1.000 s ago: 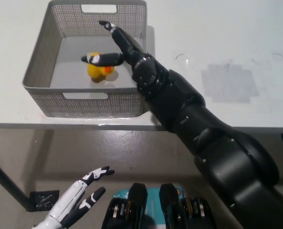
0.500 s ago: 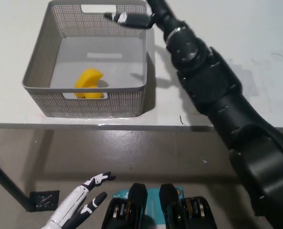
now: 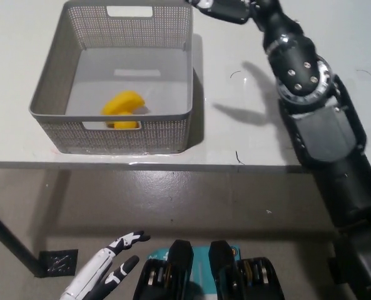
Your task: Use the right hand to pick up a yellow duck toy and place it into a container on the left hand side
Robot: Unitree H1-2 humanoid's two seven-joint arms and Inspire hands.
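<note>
Duck: yellow duck toy (image 3: 124, 106) lies inside the grey basket (image 3: 52, 81), on its floor near the front wall, about midway along it; looks tipped on its side, nothing touching it.
Basket: perforated grey container w/ handle cut-outs front & back, sits on the white table (image 3: 248, 125), left part of view, close to the table's front edge.
R hand: black right hand (image 3: 226, 9) is at the top edge of frame, just past the basket's far right corner, above the table, not over the duck. Mostly cut off by the frame; holds nothing visible, but can't tell if fingers are spread or curled.
R arm: black, runs from bottom right up across the table; shadow falls on the tabletop beside the basket.
L hand: white left hand (image 3: 104, 265) rests low at bottom left, in front of the table, fingers apart, empty.
Floor: brownish, visible under the table edge.
</note>
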